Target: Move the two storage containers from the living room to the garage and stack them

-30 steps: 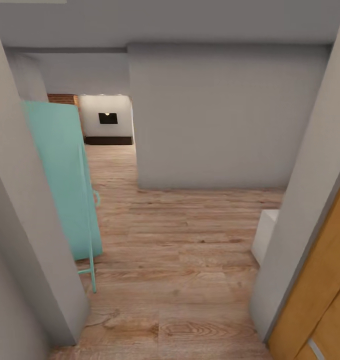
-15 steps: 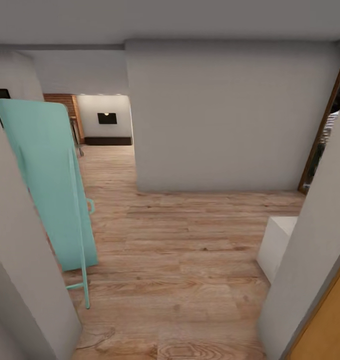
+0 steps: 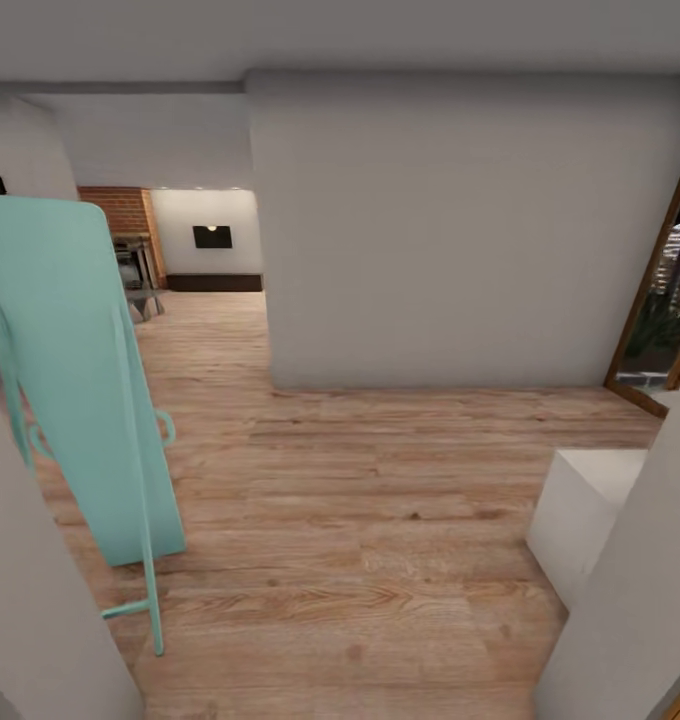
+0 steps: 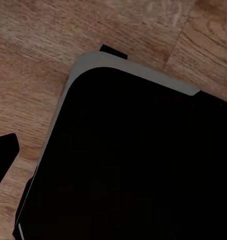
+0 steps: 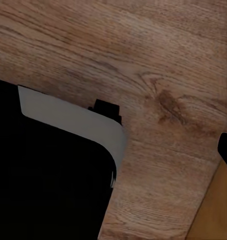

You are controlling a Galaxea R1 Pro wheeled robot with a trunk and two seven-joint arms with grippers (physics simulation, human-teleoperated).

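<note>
As the view advanced, glass door appeared.

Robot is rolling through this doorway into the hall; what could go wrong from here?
The turquoise standing mirror leans close on the left, its thin foot jutting onto the wood floor; the base might snag and topple it. The white block low on the right narrows the gap and could be clipped. The grey wall ahead forces a turn, where the base could swing wide.

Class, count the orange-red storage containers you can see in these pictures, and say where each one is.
0. The head view shows a wood-plank floor, a turquoise standing frame and grey walls; containers may lie hidden beyond the wall.
</note>
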